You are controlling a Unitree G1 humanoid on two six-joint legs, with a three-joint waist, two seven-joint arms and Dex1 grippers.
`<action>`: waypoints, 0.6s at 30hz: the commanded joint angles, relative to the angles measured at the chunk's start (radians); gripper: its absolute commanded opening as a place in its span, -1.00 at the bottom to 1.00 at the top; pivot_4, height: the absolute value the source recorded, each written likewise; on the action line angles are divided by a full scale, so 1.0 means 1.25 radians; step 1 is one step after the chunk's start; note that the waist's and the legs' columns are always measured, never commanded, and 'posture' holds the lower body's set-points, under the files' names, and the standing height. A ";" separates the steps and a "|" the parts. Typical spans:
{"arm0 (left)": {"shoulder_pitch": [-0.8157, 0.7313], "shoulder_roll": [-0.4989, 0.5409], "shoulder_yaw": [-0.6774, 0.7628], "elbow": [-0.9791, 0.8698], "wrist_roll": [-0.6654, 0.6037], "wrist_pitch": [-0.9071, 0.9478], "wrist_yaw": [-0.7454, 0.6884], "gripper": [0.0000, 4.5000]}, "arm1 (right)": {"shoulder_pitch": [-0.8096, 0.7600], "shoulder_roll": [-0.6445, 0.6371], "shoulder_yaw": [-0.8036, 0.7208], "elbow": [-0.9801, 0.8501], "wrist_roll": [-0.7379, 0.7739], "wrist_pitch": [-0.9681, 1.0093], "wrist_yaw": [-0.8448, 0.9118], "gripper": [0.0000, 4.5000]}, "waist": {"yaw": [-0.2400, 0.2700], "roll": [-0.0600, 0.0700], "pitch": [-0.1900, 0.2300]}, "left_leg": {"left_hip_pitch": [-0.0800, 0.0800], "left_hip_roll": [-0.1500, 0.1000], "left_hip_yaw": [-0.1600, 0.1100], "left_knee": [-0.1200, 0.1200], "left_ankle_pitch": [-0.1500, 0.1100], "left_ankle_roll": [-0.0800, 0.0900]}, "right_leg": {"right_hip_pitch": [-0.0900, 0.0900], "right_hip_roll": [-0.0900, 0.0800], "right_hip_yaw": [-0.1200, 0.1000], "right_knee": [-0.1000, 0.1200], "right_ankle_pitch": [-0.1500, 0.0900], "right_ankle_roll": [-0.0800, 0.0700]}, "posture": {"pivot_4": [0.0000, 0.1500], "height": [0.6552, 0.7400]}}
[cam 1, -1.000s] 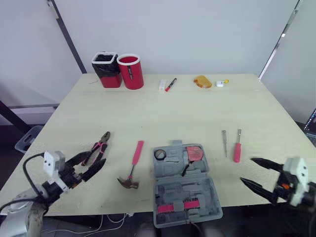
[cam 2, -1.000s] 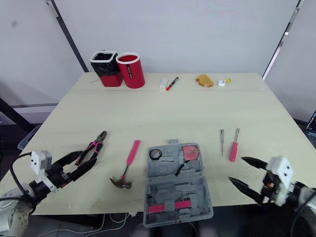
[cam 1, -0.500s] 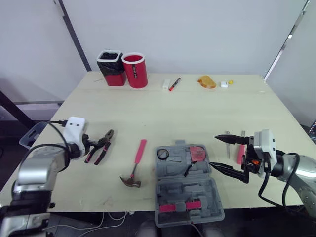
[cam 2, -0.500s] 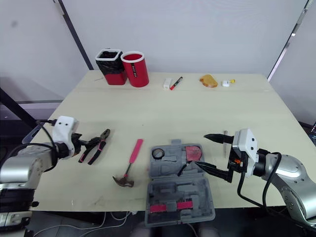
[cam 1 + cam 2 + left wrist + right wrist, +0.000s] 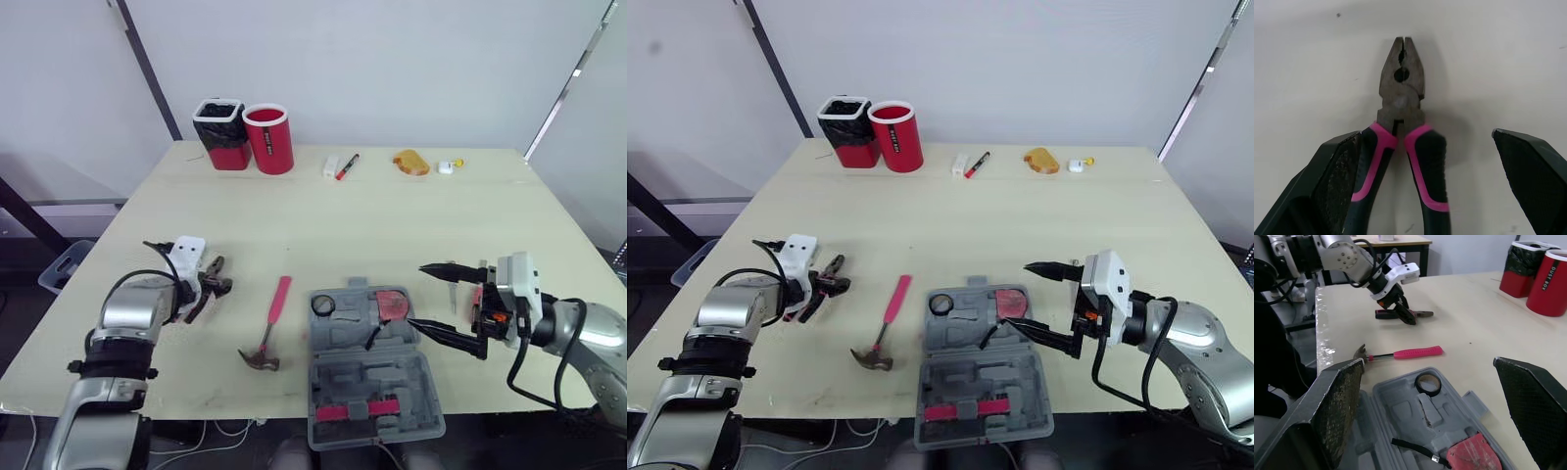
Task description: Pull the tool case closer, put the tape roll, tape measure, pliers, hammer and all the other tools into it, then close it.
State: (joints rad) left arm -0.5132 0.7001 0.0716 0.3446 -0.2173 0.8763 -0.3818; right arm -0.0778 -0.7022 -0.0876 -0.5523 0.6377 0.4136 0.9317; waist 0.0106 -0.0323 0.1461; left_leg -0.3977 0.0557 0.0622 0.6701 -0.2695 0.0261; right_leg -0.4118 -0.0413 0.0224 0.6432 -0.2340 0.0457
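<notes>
Left gripper (image 5: 1425,142), newly arrived at the pliers (image 5: 1400,98) at frame left, straddles their pink handles with fingers (image 5: 1337,171) open, ready to grasp; right gripper (image 5: 418,295), fingers also spread, hovers beside the open tool case (image 5: 372,382), lower centre.

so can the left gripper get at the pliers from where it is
Probably yes: the left gripper is open, its fingers straddling the pliers at the handles, nothing in between.
</notes>
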 commanded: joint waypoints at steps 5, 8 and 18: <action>-0.005 -0.006 0.027 0.078 0.024 -0.039 0.006 1.00 | 0.009 -0.006 -0.013 -0.032 -0.003 -0.016 -0.005 0.99 | 0.000 0.000 0.000 | 0.001 0.000 0.000 0.001 0.000 0.000 | 0.000 0.000 0.000 0.001 0.000 0.000 | 1.00 1.00; -0.010 -0.011 0.027 0.091 0.024 -0.052 -0.004 1.00 | 0.007 -0.005 -0.011 -0.029 -0.008 -0.017 -0.005 0.99 | 0.001 0.000 0.000 | 0.001 0.000 0.000 0.001 0.000 0.000 | 0.001 0.000 0.000 0.002 0.000 0.000 | 1.00 1.00; 0.003 -0.008 0.048 0.086 0.015 -0.031 -0.020 0.06 | 0.012 -0.003 -0.007 -0.022 -0.023 -0.021 0.001 1.00 | -0.001 0.000 0.000 | 0.001 0.000 0.000 0.001 0.000 0.000 | 0.001 0.000 0.000 0.002 0.000 0.000 | 1.00 1.00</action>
State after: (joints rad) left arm -0.5262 0.6814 0.1136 0.4512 -0.2064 0.8207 -0.4074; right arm -0.0618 -0.7033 -0.0870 -0.5679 0.6051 0.4085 0.9314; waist 0.0094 -0.0322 0.1457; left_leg -0.3960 0.0556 0.0620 0.6709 -0.2694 0.0260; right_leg -0.4111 -0.0412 0.0226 0.6456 -0.2338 0.0456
